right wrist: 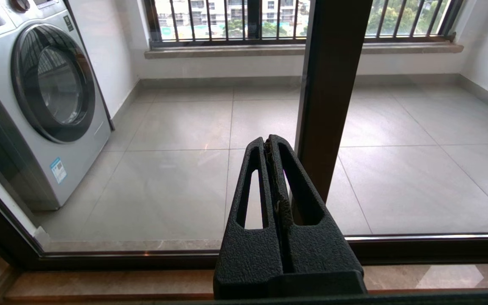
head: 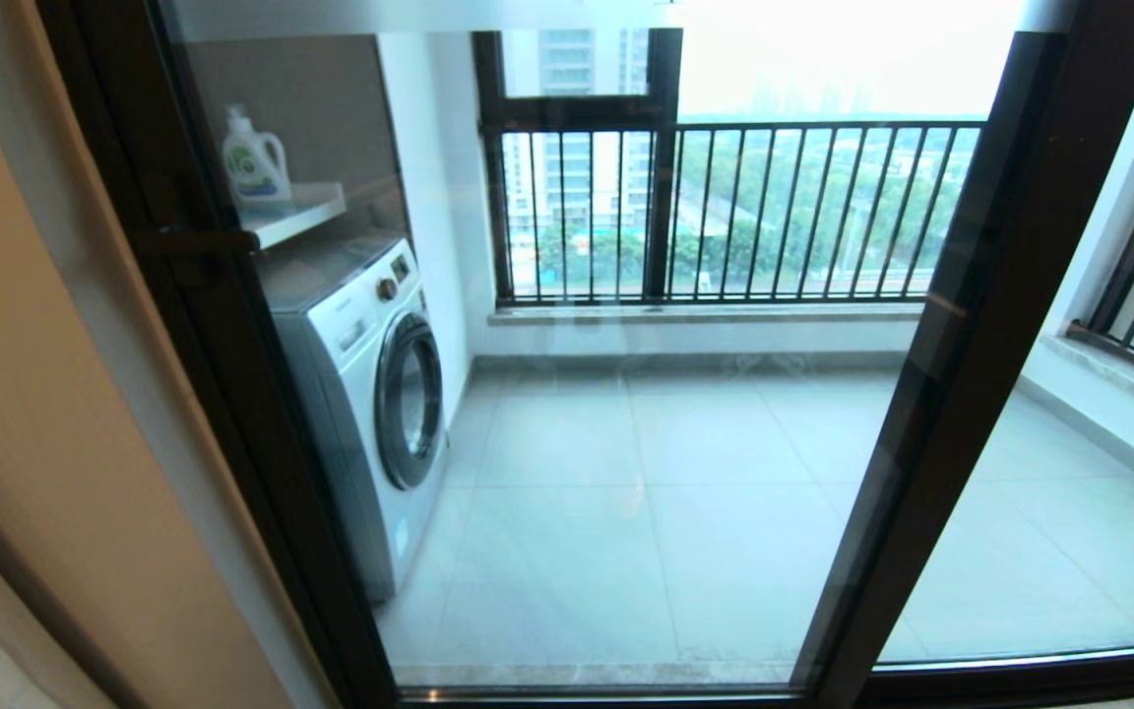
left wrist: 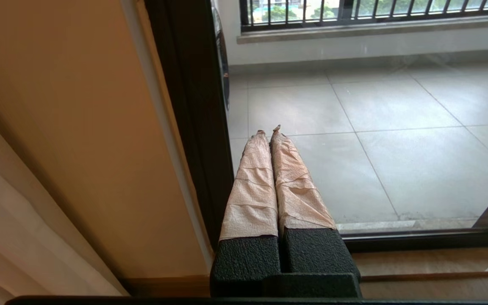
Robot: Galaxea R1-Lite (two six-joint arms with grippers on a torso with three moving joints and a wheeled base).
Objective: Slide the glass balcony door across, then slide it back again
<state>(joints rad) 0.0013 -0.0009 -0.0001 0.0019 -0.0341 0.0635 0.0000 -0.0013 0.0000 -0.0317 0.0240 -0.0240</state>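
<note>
Balcony floor [head: 646, 473] behind glass balcony door [head: 961, 325]; only wrist views show the closed claws [left wrist: 268, 132] [right wrist: 268, 142].

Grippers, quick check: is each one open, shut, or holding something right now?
Left gripper: shut, holding nothing, near the dark brown-black frame of the glass balcony door.
Right gripper: shut, empty, in front of the glass.
</note>
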